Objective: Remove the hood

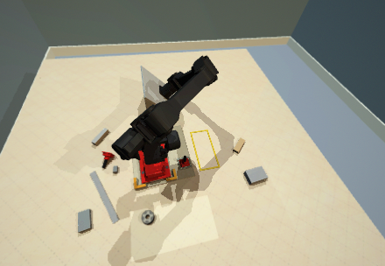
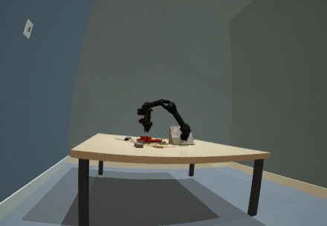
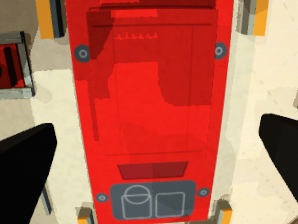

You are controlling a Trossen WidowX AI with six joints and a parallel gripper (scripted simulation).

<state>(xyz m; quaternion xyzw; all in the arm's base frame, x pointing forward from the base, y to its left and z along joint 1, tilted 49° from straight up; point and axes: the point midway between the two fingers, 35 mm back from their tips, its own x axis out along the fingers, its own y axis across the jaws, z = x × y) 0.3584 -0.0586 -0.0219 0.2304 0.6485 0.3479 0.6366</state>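
Observation:
The red toy car (image 1: 155, 171) (image 2: 146, 139) lies on a pale base on the table. Its hood seems to be the raised red panel (image 3: 137, 115) in the middle of the wrist view; its edges are hard to tell from the body. My gripper (image 2: 147, 131) (image 3: 160, 128) is open and empty, pointing down above the car, one finger towards each side of it. In the top view the arm hides the fingers and part of the car. The marked area is a yellow outline (image 1: 195, 150) on the table, to the car's right in that view.
Orange corner brackets (image 1: 139, 185) (image 3: 45, 20) stand around the car. A small red part with a black lever (image 1: 184, 162) sits between car and outline. A tan block (image 1: 239, 145), grey block (image 1: 255, 175), grey ring (image 1: 148, 217) and long strip (image 1: 105, 198) lie around.

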